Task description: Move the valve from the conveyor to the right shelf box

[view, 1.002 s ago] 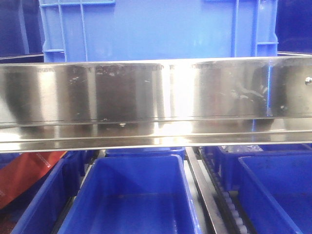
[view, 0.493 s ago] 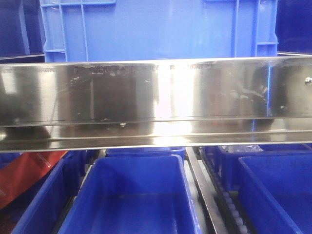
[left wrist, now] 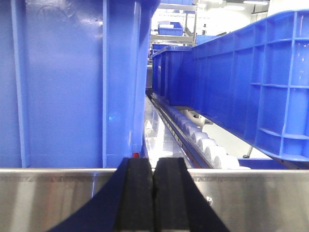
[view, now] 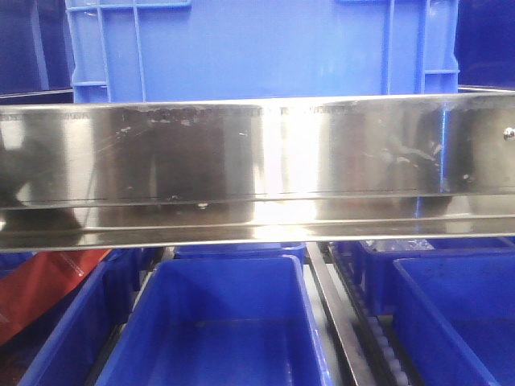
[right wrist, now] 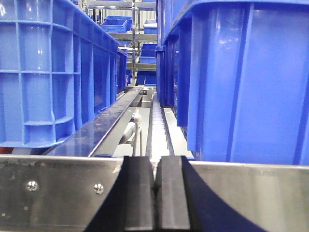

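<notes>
The shelf's shiny steel front rail (view: 257, 169) spans the front view, with a blue box (view: 241, 48) above it and blue boxes (view: 217, 322) below. No valve and no conveyor show in any view. My left gripper (left wrist: 153, 166) is shut and empty, its black pads (left wrist: 137, 193) together just in front of the shelf rail (left wrist: 58, 198). My right gripper (right wrist: 155, 166) is shut and empty too, close before the rail (right wrist: 58, 188) in its view. Neither gripper shows in the front view.
Blue boxes (left wrist: 63, 82) (left wrist: 251, 82) flank a roller track (left wrist: 203, 140) in the left wrist view. Blue boxes (right wrist: 48, 72) (right wrist: 241, 82) flank a roller track (right wrist: 159, 125) in the right wrist view. A red-orange object (view: 40, 293) lies at lower left. A box (view: 459, 314) sits at lower right.
</notes>
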Tool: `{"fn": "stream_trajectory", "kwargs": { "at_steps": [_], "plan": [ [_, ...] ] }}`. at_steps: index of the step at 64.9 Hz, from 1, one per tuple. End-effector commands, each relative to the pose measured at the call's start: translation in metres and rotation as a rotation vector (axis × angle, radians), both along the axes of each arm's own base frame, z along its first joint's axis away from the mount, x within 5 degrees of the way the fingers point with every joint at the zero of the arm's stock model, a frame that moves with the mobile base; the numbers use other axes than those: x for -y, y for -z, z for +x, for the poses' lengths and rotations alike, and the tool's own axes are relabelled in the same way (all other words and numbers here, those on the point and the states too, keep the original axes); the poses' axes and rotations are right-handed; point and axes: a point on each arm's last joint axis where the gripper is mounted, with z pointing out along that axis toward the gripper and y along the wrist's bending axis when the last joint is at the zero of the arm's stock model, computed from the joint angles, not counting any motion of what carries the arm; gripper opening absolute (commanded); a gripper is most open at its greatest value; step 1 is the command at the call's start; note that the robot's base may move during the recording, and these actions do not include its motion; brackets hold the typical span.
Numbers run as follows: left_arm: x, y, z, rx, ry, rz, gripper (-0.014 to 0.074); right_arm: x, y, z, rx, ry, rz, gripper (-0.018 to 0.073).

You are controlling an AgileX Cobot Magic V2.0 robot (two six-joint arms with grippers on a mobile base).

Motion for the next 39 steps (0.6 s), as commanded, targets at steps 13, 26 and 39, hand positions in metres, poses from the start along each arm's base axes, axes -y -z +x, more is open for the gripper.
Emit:
{"fn": "stream_trajectory", "kwargs": {
  "at_steps": [13,26,39],
  "plan": [
    [-0.0002,-0.0017,-0.0006,0.018,-0.003,-0.003,-0.0111,0.0,-0.0011,-0.0003,0.017,0.001,-0.011,-0.0163],
    [-0.0002,-0.0018,-0.0006,0.02,-0.003,-0.003,-0.0111,0.0,-0.0011,-0.0003,0.017,0.001,-0.011,-0.0163],
    [-0.0002,-0.0018,-0.0006,0.02,-0.003,-0.003,-0.0111,0.0,-0.0011,-0.0003,0.017,0.001,-0.011,-0.0163]
  ]
}}
